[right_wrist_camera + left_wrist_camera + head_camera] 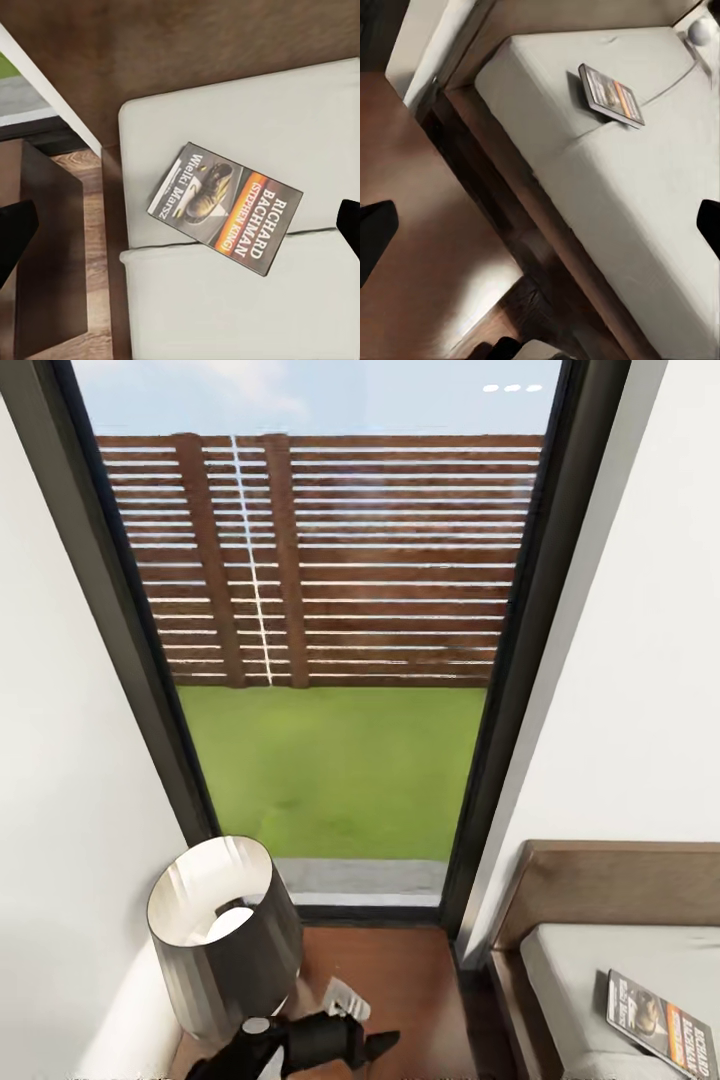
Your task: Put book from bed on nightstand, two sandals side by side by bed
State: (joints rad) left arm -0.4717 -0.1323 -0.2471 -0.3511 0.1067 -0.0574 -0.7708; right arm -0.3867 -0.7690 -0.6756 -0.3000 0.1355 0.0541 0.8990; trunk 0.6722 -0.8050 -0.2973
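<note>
The book (225, 206), a dark paperback with an orange band, lies flat on the pale-grey mattress of the bed (247, 120) near the headboard. My right gripper (180, 229) hangs open above it, with the book between its fingertips (15, 236) and nothing held. The book (660, 1022) lies at the lower right of the head view, on the bed (580, 970). My left gripper (380, 1045) is open over the reddish-brown nightstand (410, 980), its fingers pointing toward the bed. From the left wrist the book (611, 95) lies far off on the mattress (630, 195). The sandals are out of view.
A grey-shaded lamp (225, 940) stands on the nightstand's left part. A tall dark-framed window (530, 660) is straight ahead between white walls. A narrow strip of wood floor (101, 247) separates nightstand and bed.
</note>
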